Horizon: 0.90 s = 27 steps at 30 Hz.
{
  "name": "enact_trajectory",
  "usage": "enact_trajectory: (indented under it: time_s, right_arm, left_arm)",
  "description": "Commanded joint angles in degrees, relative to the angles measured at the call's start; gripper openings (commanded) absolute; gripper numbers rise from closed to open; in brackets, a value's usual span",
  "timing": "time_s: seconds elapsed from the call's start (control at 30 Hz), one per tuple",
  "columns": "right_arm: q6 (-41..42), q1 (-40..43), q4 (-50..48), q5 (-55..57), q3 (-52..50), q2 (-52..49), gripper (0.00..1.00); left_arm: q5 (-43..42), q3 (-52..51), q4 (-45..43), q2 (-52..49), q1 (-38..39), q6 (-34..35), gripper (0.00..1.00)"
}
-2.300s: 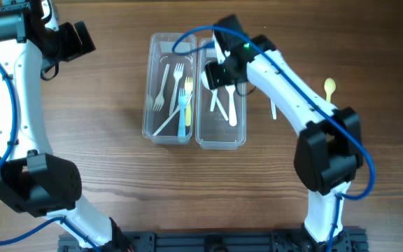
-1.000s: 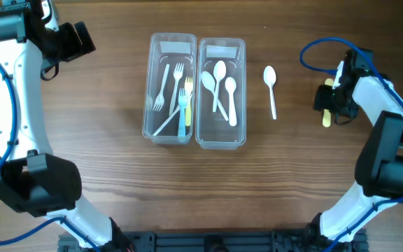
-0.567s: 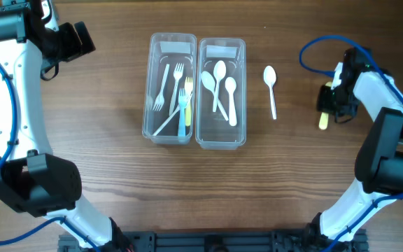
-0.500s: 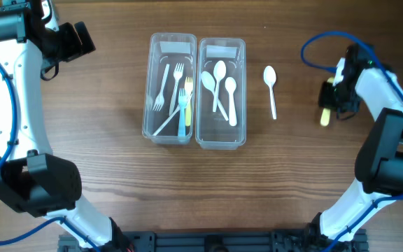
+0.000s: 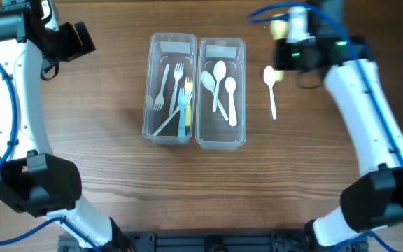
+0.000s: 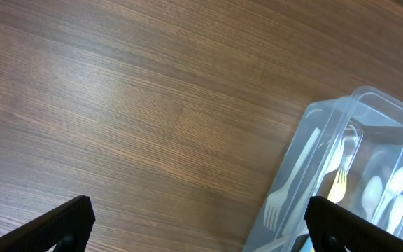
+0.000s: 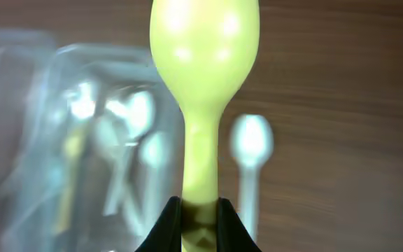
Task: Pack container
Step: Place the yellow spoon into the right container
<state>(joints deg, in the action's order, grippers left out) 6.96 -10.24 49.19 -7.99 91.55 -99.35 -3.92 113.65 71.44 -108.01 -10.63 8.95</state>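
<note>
Two clear containers stand side by side: the left one [image 5: 169, 87] holds forks, the right one [image 5: 220, 91] holds white spoons. A white spoon [image 5: 271, 87] lies on the table just right of them. My right gripper [image 5: 285, 43] hovers above that spoon, shut on the handle of a yellow spoon [image 5: 279, 28]. In the right wrist view the yellow spoon [image 7: 203, 84] stands bowl-up out of the shut right gripper [image 7: 200, 217], with the spoon container [image 7: 110, 140] blurred behind. My left gripper [image 5: 72, 40] is open at the far left; in its own view the left gripper [image 6: 201, 227] holds nothing.
The fork container [image 6: 341, 175] shows at the right of the left wrist view, with bare wooden table [image 6: 117, 105] to its left. The right arm's blue cable [image 5: 278, 10] loops over the table's far edge.
My right gripper shut on the yellow spoon at the table's right side, lifted it and swung left to above the white spoon beside the containers. The left arm has not moved.
</note>
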Motion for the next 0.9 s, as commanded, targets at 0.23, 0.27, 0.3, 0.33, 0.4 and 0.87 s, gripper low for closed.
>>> enact_trajectory:
  time_s: [0.23,0.27,0.3,0.33,0.4,0.87]
  right_arm:
    - [3.72,-12.48,-2.08,-1.97,-0.17,-12.52,0.04]
    - [3.67,-12.7,-2.21,-1.97,-0.17,-13.68,0.07]
    - [3.72,-12.81,-2.25,-1.99,-0.17,-14.47,0.18]
    - [3.72,-12.96,-2.34,-2.01,-0.17,-14.86,0.31]
    - [3.72,-12.96,-2.36,-2.49,0.5,-14.82,0.52]
    - [2.03,-9.51,11.69,14.43,15.93,-7.23,0.73]
  left_arm:
    - [-0.07,0.68,-0.02,-0.68,-0.15,0.52,1.0]
    - [-0.07,0.7,-0.02,-0.68,-0.15,0.52,1.0]
    - [-0.07,0.7,-0.02,-0.68,-0.13,0.52,1.0]
    - [-0.04,0.68,-0.02,-0.68,-0.15,0.52,1.0]
    - [-0.07,0.68,-0.02,-0.68,-0.15,0.52,1.0]
    - [-0.07,0.68,-0.04,-0.68,-0.13,0.52,1.0]
